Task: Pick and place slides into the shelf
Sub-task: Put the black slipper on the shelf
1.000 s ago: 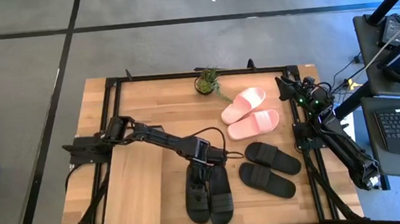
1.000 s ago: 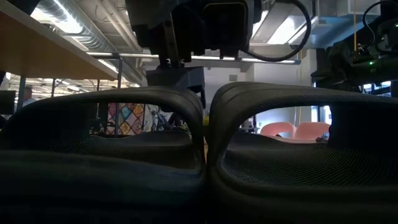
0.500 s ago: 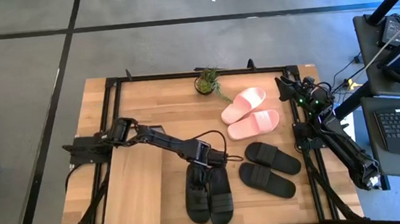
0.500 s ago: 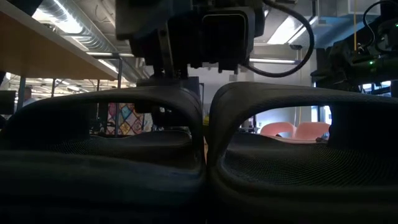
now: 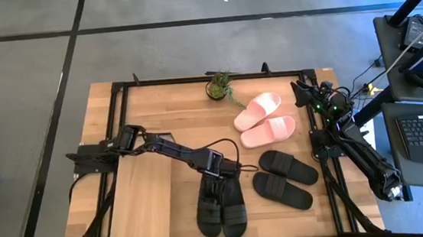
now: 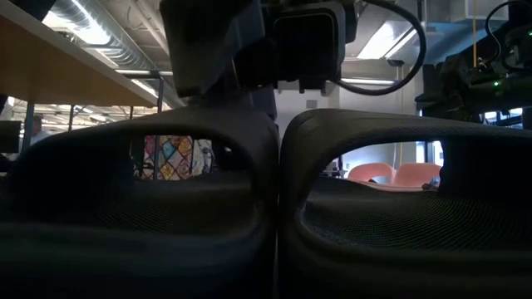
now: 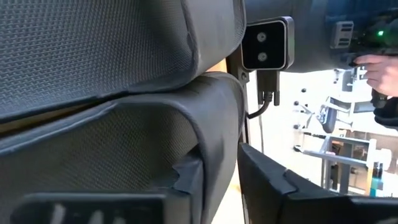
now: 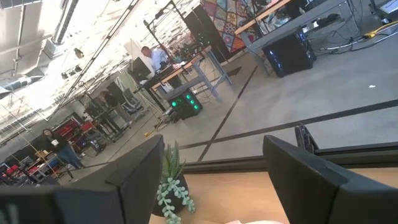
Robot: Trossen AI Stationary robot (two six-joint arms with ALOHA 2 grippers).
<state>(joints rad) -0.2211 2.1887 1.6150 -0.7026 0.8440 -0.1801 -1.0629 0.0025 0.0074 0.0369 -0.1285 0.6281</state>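
closest, black pair of slides (image 5: 221, 206) at table's near edge; left gripper (image 5: 215, 181) down on left slide's (image 5: 209, 208) strap, grip closing. shelf (image 5: 142, 197) alongside. shallow pinch risked slipping. farther, right gripper (image 5: 302, 89) parked, spread.

Overhead: evenly lit, soft shadows.
Low view: black slides (image 6: 266, 208) backlit, near silhouettes.
Ceiling strips (image 6: 91, 33): glaring.
Wrist views: near parts blurred.

- My bench (image 5: 164, 107) carries the shelf (image 5: 143, 201) at its left.
- On it I see four black slides (image 5: 221, 206), two pink slides (image 5: 264, 121), a small plant (image 5: 219, 85).
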